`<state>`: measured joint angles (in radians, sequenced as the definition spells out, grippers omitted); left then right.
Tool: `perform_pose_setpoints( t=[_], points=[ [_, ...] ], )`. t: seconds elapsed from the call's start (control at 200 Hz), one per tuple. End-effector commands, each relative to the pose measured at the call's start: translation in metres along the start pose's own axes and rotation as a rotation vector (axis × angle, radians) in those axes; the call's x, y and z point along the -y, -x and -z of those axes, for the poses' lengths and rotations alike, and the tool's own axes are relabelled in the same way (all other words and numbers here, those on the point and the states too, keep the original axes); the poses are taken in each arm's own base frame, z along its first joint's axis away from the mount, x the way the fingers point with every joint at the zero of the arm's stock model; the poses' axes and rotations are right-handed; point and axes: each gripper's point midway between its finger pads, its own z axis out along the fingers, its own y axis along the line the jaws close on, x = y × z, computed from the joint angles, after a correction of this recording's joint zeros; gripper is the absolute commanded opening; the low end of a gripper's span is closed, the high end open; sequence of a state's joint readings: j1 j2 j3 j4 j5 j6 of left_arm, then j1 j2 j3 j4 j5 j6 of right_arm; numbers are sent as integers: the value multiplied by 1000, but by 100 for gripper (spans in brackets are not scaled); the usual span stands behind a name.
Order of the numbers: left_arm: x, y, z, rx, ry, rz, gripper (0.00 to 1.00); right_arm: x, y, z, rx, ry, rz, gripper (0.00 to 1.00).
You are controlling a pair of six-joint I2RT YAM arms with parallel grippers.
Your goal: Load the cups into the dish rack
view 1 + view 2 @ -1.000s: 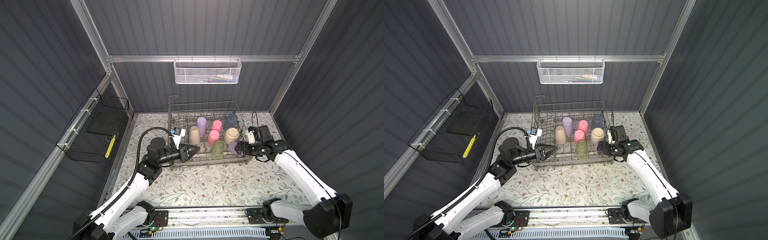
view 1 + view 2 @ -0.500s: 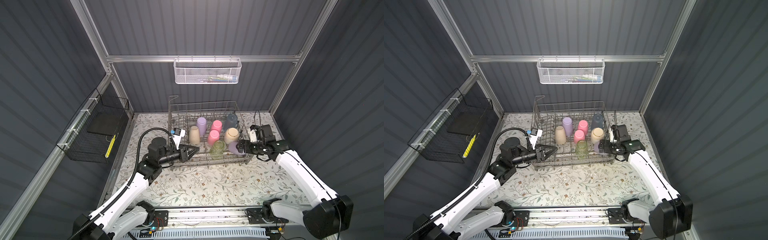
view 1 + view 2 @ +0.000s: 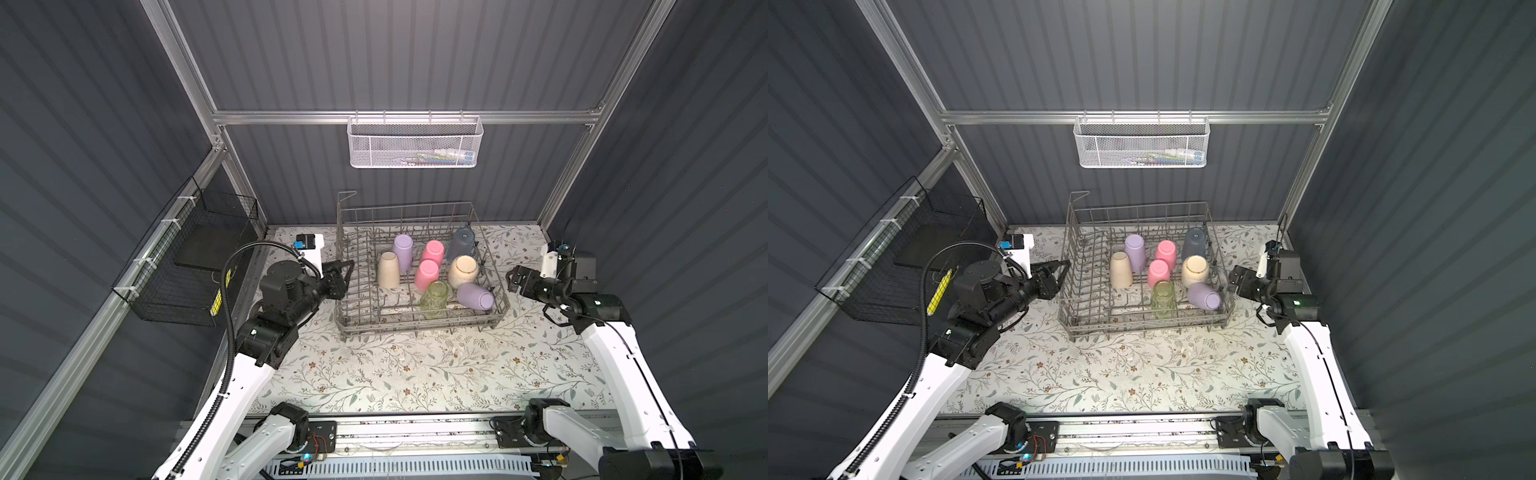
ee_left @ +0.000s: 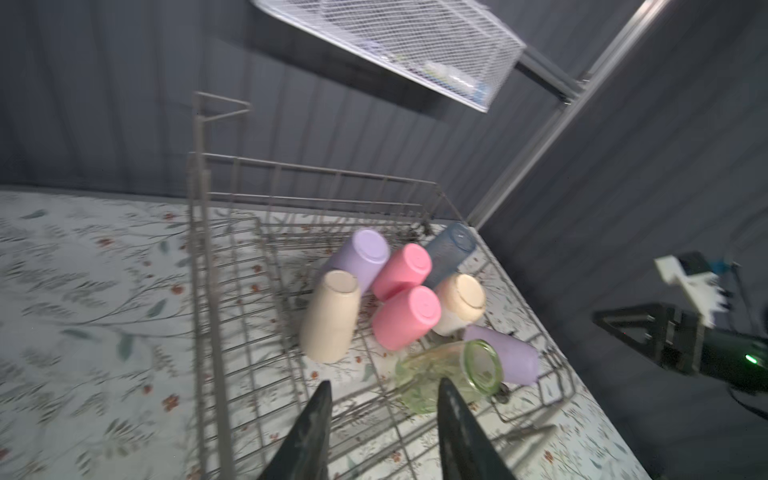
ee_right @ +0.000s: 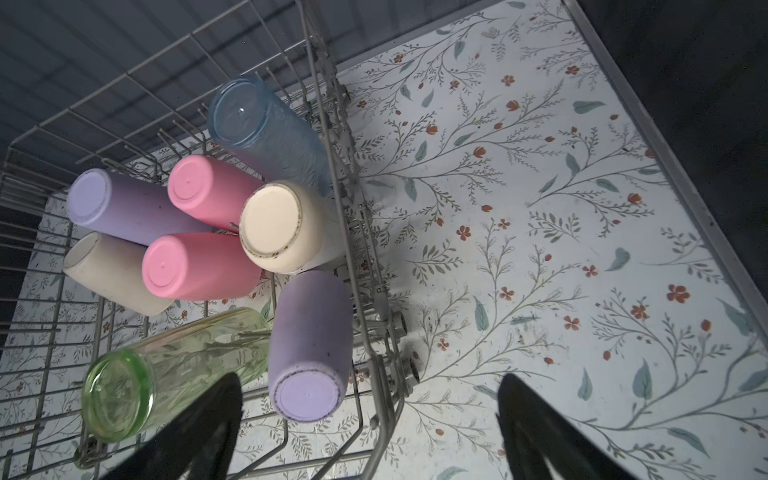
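The grey wire dish rack (image 3: 407,206) (image 3: 1142,206) holds several cups. Standing bottoms-up are a cream cup (image 3: 388,270), a lilac cup (image 3: 403,249), two pink cups (image 3: 433,250) (image 3: 427,274), a clear blue cup (image 3: 461,241) and a wider cream cup (image 3: 462,270). A clear green cup (image 3: 434,293) (image 4: 449,370) leans near the front. A second lilac cup (image 3: 476,296) (image 5: 309,349) lies tilted by the front right corner. My left gripper (image 3: 343,270) (image 4: 385,381) hangs outside the rack's left side, open and empty. My right gripper (image 3: 512,278) (image 5: 370,376) stands wide open beside the right side.
A white mesh basket (image 3: 415,145) hangs on the back wall above the rack. A black wire basket (image 3: 187,257) is fixed to the left wall, close to the left arm. The floral table mat (image 3: 395,374) stretches in front of the rack.
My left gripper has pulled back to the left, away from the rack's front, and its jaws have widened. My right gripper has drawn back to the right, off the rack's side.
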<state>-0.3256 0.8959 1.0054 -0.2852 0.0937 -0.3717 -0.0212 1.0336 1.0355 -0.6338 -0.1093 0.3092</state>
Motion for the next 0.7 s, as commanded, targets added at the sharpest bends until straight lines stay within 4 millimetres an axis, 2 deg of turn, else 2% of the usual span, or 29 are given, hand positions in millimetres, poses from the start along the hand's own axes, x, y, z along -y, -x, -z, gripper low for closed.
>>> perform_pose_setpoints(
  t=[0.0,0.085,0.14,0.21,0.315,0.485,0.695],
  points=[
    [-51,4,0,15,181,9,46,-1,10,-7,55,25,-29,95],
    [-80,8,-1,43,258,38,56,5,14,-13,73,8,-43,96],
    [-102,5,-4,34,310,55,68,10,17,-17,86,-7,-55,96],
    [-130,-3,-9,22,380,101,73,19,20,-22,108,-25,-76,96],
    [-164,-17,-13,40,480,129,77,29,24,-27,158,-39,-101,96],
    [-211,-39,-11,65,690,53,81,39,23,-37,189,-63,-114,96],
    [-241,-72,-10,58,799,-10,83,44,17,-51,197,-67,-111,96]
  ],
)
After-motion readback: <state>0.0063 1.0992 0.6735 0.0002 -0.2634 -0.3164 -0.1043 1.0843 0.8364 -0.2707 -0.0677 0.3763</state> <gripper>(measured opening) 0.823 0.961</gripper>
